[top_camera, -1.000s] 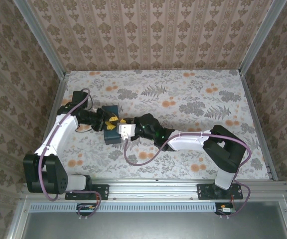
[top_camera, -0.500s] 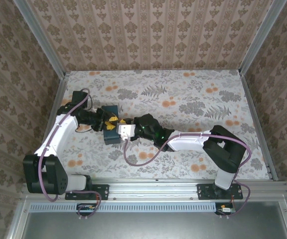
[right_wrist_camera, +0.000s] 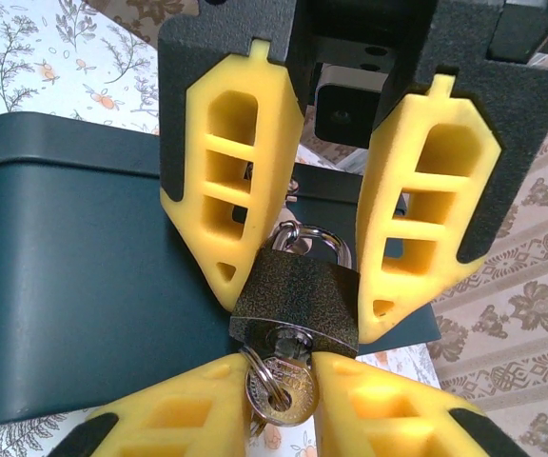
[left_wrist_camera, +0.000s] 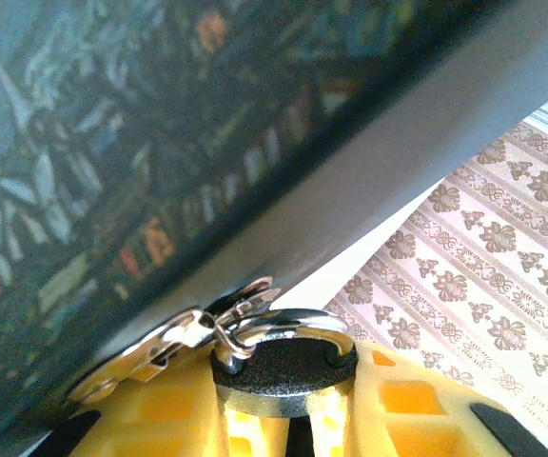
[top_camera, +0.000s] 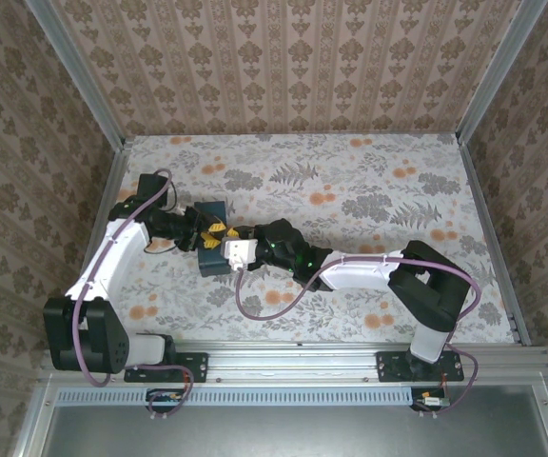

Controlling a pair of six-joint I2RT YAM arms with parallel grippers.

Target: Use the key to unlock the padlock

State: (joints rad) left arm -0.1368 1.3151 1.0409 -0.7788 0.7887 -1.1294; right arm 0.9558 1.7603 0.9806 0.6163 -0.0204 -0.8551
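In the right wrist view, the padlock (right_wrist_camera: 296,303) hangs at the centre of the frame. Its shackle (right_wrist_camera: 318,240) points to 12 o'clock and its keyhole faces 6 o'clock. The left fingers (right_wrist_camera: 219,181) come in from 12 o'clock and are drawn narrow, one tip pressing each side of the lock body. The right fingers (right_wrist_camera: 174,414) rise from 6 o'clock, also narrow, pinching the head of the key (right_wrist_camera: 288,388). The key sits in the keyhole with its key ring (right_wrist_camera: 258,373) dangling beside it. A dark teal box (right_wrist_camera: 84,286) fills the 9 o'clock side behind the lock.

In the left wrist view, the lock body is clamped at 6 o'clock between the yellow pads. The shackle arches above it, threaded through the metal hasp (left_wrist_camera: 150,350) under the box lid. Both shackle legs look seated in the body.

In the top external view, the two arms meet nose to nose over the box, at about 9 o'clock on the bench (top_camera: 369,200). The lock is too small here to read.

As for progress, I judge that bracing the lock and inserting the key are done. The shackle appears shut, so what is left is turning the key and freeing the shackle from the hasp.
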